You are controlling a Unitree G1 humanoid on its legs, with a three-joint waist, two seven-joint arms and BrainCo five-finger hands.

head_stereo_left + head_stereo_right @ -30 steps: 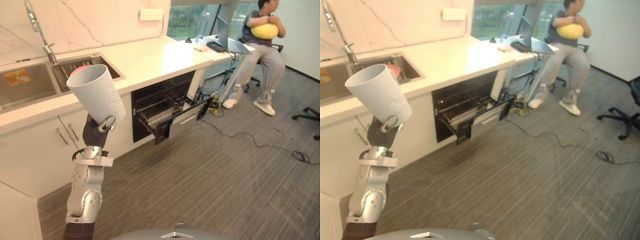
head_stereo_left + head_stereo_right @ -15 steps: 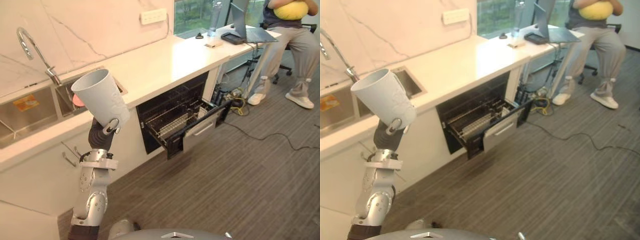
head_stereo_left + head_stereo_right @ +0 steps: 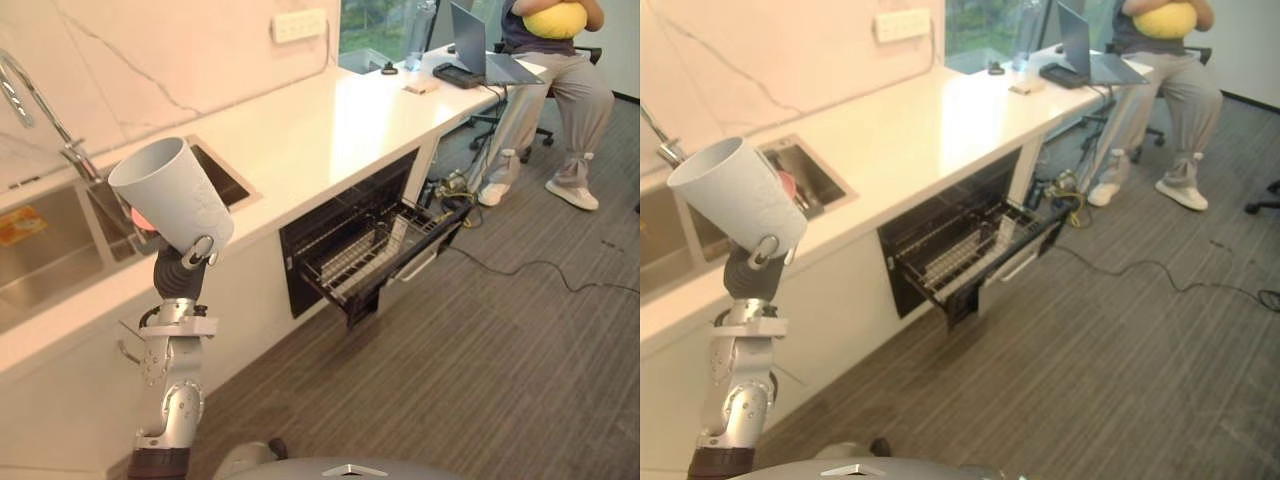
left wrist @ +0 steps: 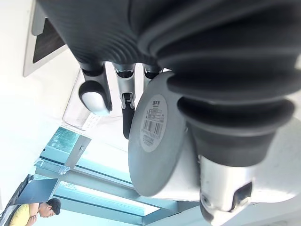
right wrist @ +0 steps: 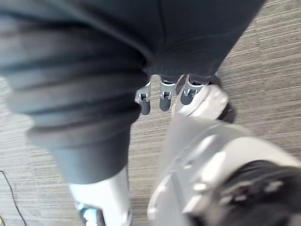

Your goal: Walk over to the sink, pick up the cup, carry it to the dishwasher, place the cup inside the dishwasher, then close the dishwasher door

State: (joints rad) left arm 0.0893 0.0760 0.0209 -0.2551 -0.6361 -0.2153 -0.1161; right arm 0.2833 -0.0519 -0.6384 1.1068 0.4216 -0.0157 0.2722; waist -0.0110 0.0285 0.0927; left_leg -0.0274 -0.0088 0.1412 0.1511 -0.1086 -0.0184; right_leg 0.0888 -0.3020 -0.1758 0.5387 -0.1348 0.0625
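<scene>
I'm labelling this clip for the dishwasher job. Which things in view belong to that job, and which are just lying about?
Job: cup in the left hand; sink; open dishwasher, rack pulled out.
Not part of it: tap, laptop, wall socket, seated person.

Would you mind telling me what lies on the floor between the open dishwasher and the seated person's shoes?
A tangle of cables lies there by the dishwasher, short of the person's shoes, in the left eye view.
</scene>
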